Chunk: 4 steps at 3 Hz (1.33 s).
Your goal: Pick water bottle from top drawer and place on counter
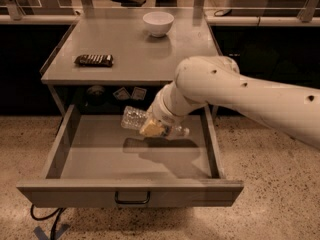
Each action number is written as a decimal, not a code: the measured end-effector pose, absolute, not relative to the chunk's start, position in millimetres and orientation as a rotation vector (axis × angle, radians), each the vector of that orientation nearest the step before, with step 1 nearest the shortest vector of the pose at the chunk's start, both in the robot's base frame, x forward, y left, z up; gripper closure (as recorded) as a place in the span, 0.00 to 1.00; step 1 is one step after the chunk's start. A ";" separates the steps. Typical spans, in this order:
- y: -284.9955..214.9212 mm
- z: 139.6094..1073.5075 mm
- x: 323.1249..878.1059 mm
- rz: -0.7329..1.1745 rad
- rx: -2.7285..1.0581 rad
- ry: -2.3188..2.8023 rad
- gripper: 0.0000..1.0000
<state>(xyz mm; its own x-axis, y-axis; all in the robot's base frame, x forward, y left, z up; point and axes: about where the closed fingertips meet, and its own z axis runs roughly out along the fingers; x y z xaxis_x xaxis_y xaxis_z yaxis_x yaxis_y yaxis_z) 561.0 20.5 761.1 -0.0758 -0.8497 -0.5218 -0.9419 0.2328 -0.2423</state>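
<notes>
Camera view: one gripper above top drawer, fingers pinching one water bottle.

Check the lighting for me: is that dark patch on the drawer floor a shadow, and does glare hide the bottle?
Camera view: dim, warm light; the dark patch on the top drawer floor is a shadow, lying apart below the water bottle, which the gripper holds clear of the floor. Same view: no glare hides the bottle.
</notes>
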 end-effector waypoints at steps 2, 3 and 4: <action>44.2 840.8 584.9 0.075 -1.647 1.824 1.00; 44.1 840.6 584.9 0.075 -1.647 1.825 1.00; 50.7 868.7 618.3 -0.027 -1.675 1.775 1.00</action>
